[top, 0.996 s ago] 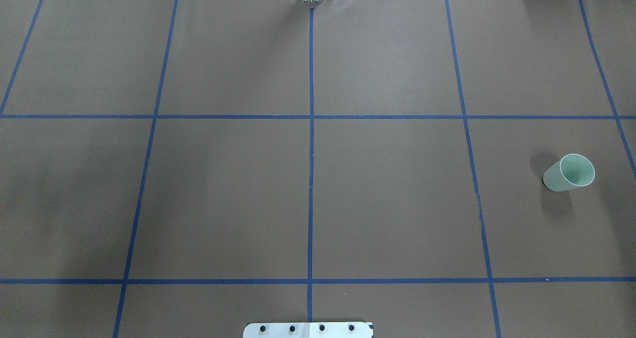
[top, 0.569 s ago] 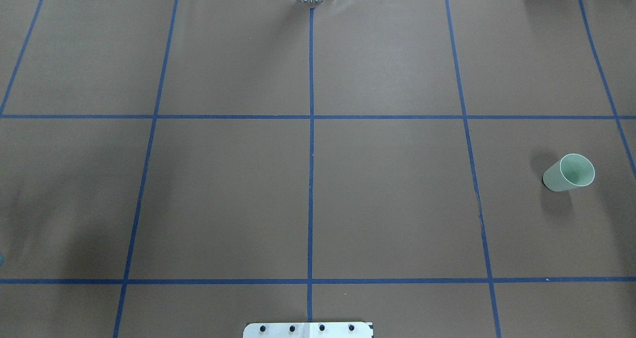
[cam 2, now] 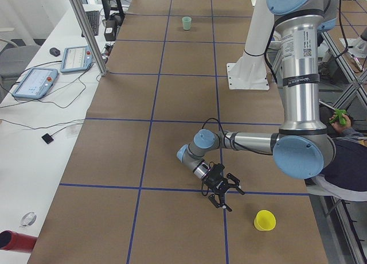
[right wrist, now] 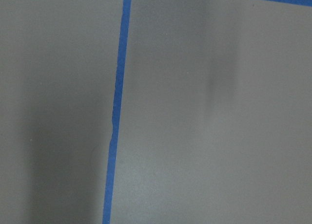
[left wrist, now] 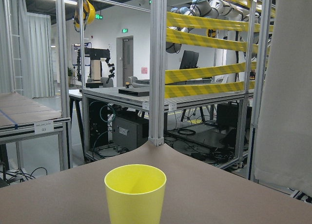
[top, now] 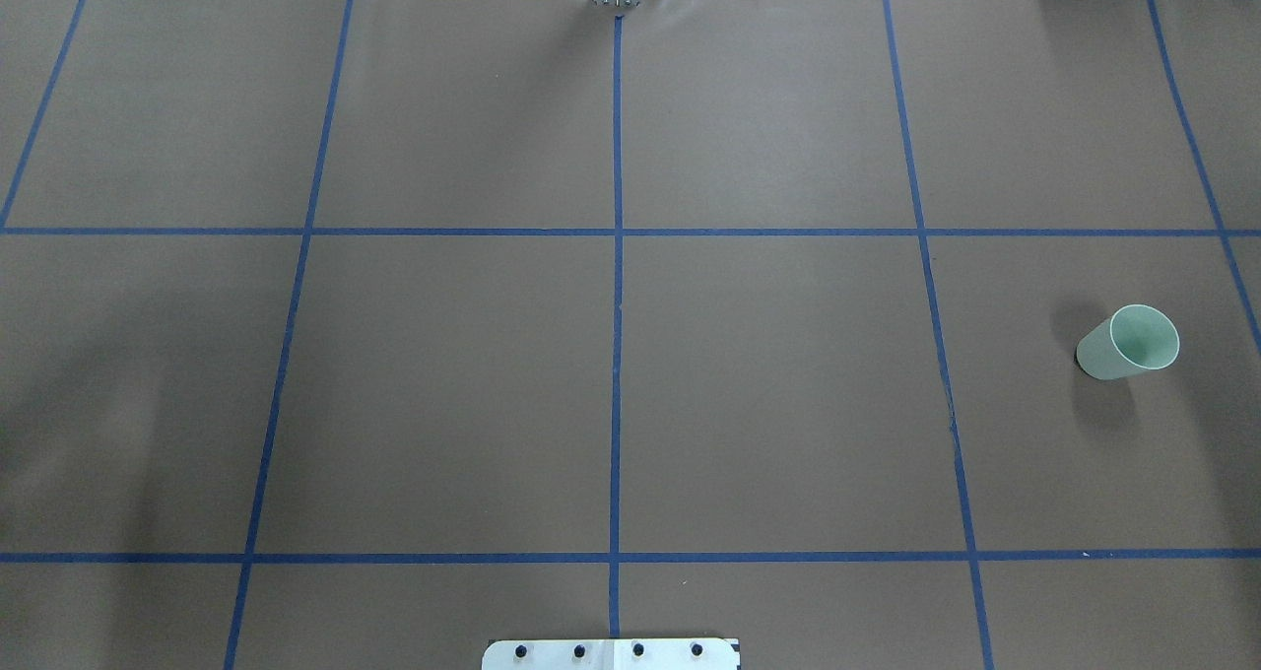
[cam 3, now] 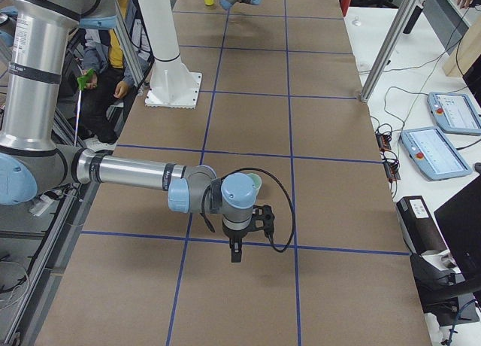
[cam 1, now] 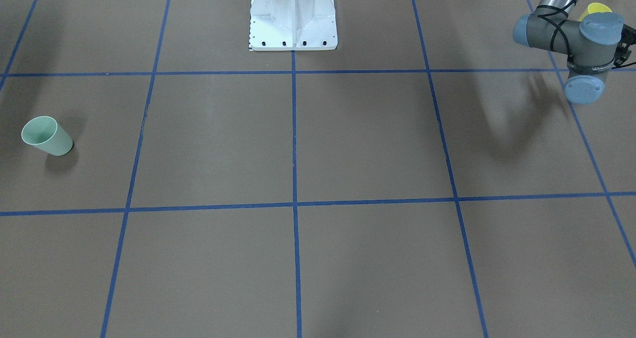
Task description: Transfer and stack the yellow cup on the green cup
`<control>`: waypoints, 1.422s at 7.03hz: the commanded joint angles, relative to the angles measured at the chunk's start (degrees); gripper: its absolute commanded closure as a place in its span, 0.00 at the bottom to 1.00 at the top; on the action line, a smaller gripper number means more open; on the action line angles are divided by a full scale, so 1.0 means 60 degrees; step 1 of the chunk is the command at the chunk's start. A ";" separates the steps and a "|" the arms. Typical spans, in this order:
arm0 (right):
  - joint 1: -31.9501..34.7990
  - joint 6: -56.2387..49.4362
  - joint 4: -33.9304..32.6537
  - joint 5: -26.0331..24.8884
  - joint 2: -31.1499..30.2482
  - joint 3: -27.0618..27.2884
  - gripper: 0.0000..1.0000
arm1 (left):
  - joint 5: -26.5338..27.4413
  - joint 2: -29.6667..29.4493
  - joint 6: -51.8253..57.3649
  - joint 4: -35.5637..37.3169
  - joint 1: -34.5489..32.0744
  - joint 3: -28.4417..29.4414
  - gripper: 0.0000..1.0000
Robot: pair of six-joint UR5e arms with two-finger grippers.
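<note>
The yellow cup [cam 2: 265,220] stands upright near the table's left end, rim up. It shows straight ahead in the left wrist view [left wrist: 135,195] and peeks out behind the left arm in the front view [cam 1: 594,8]. My left gripper [cam 2: 228,196] hangs low over the table, a short way from the cup. It is open. The green cup [top: 1130,341] stands upright at the table's right side, also seen in the front view [cam 1: 47,135]. My right gripper [cam 3: 234,254] points down beside the green cup [cam 3: 255,182]. It is open.
The robot's white base plate [cam 1: 293,15] sits at the middle of the near edge. Blue tape lines grid the brown table [top: 768,394]. Operator tablets [cam 2: 34,83] and a metal post [cam 2: 86,34] stand on the white bench beside the table. A seated person [cam 2: 347,155] is behind the left arm.
The green cup has not moved. The shadow on the table's left side has shifted, and a bit of blue at the left edge 0.6 s ago is gone.
</note>
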 commanded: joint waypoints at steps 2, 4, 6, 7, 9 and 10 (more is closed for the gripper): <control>-0.0217 0.0004 0.0008 0.0000 0.0128 0.0002 0.00 | -0.0912 0.0695 0.0710 -0.0615 0.0049 0.0031 0.00; -0.0246 0.0004 0.0008 0.0000 0.0128 0.0002 0.00 | -0.1338 0.0857 0.1048 -0.0778 0.0093 0.0075 0.00; -0.0406 0.0019 0.0008 0.0000 0.0128 0.0002 0.00 | -0.1559 0.0902 0.1049 -0.1142 0.0181 0.0366 0.00; -0.0494 0.0033 0.0008 0.0000 0.0143 0.0002 0.00 | -0.1662 0.0931 0.1049 -0.1492 0.0225 0.0745 0.00; -0.0510 0.0033 0.0008 0.0000 0.0128 0.0002 0.00 | -0.1910 0.0931 0.1049 -0.1993 0.0327 0.1406 0.00; -0.0524 0.0033 0.0008 0.0000 0.0128 0.0002 0.00 | -0.2289 0.0931 0.1049 -0.1994 0.0429 0.1553 0.00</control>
